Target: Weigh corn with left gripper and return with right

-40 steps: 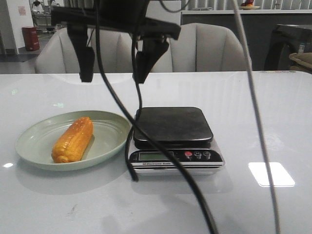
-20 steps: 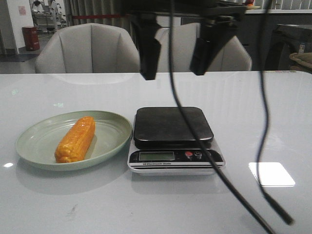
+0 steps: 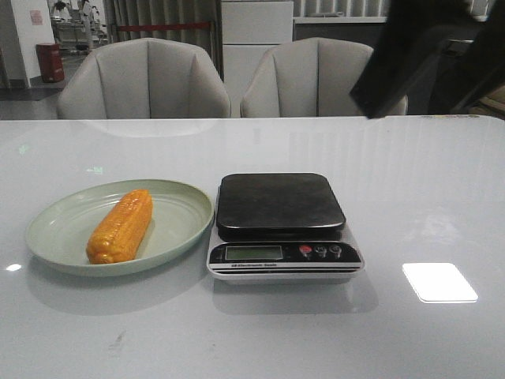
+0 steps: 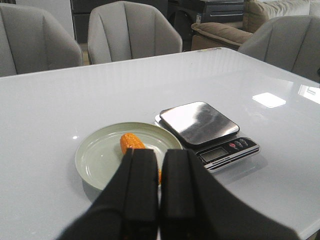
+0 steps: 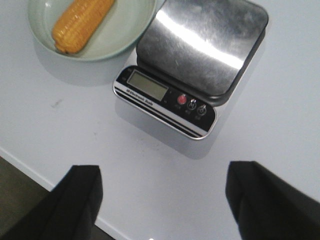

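I see the corn (image 3: 119, 226) lying in the green plate (image 3: 185, 207), just beside the scale (image 3: 281, 227) on the tabletop (image 3: 410, 189). My left end effector (image 4: 159, 192) is closed, empty; the right end effector (image 5: 165, 195) is wide open, empty.

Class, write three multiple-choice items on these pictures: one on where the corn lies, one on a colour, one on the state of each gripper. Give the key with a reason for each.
1. Where does the corn lie?
A. on the scale's platform
B. on the plate
C. on the bare table

2. What colour is the plate?
A. pale green
B. red
C. black

3. How do the grippers stand?
A. both open
B. both shut
C. left shut, right open

Key:
1 B: the cob rests inside the plate, left of the scale, whose platform is bare.
2 A: the rim shows pale green in the front view.
3 C: the left gripper has its fingers pressed together on nothing; the right gripper has its fingers wide apart.
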